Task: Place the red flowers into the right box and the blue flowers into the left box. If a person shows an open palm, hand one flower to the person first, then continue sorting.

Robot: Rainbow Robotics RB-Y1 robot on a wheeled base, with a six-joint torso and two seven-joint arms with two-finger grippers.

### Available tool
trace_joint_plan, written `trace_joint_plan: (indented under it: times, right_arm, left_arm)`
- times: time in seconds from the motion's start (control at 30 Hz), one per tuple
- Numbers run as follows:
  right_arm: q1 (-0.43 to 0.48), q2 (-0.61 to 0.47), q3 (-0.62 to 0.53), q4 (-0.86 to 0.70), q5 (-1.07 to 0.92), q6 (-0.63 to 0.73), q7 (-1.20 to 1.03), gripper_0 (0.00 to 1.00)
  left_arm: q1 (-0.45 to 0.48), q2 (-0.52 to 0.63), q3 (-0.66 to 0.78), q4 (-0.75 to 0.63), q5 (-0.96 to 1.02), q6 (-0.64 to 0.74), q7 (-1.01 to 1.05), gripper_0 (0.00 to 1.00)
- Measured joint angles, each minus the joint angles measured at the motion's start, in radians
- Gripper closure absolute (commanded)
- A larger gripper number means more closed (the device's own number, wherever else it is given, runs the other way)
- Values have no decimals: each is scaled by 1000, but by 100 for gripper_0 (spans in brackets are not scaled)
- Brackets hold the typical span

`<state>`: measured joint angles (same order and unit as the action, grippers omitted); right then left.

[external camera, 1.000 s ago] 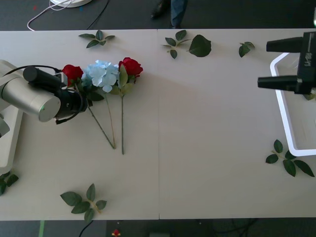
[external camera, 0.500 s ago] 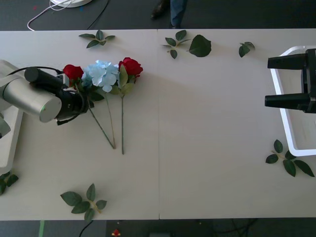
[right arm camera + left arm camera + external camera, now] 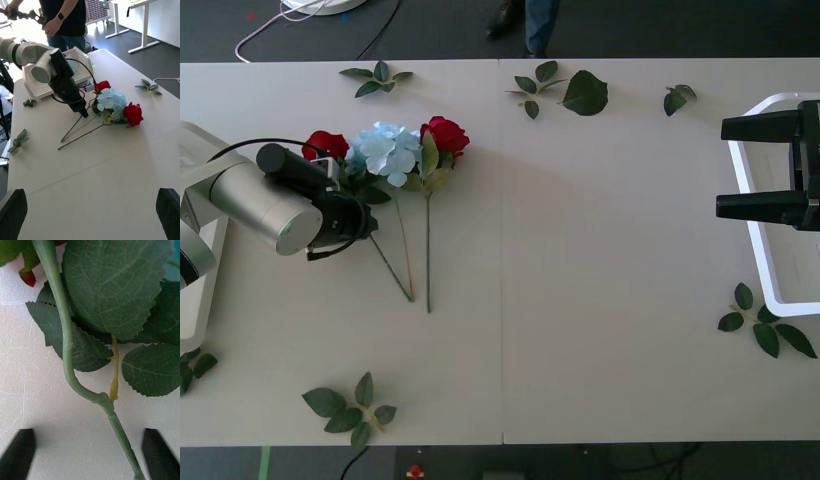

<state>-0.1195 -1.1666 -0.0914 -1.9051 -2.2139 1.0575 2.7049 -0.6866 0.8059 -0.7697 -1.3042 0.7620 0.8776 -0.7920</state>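
Three flowers lie together at the table's far left: a red rose [image 3: 327, 145], a blue hydrangea [image 3: 385, 150] and a second red rose [image 3: 443, 133]. Their stems [image 3: 408, 265] point toward the near edge. My left gripper [image 3: 363, 222] is down over the left rose's stem [image 3: 112, 416], just below its leaves [image 3: 112, 288]. It is open, with a black finger [image 3: 20, 453] on either side of the stem. My right gripper [image 3: 740, 166] hovers open at the right box [image 3: 770, 290]. The flowers [image 3: 112, 101] and the left arm [image 3: 63, 78] also appear in the right wrist view.
The left box [image 3: 37, 88] stands at the table's left edge behind the left arm. Loose leaf sprigs lie about: far edge [image 3: 375, 78], far middle [image 3: 565, 90], near left [image 3: 350, 408], near right [image 3: 765, 325]. The table's middle is bare.
My left gripper has slid a little along the stem toward the near edge and to the right. The right gripper moved right over the box a second ago and has held still since.
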Motion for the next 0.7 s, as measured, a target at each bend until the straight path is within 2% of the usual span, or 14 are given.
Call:
trace_joint_plan:
  times: [0.7]
  right_arm:
    - [1,0,0,0,0,0,0,0]
  left_arm:
    - [-1,3,19,-2,-19,-27,-1,100]
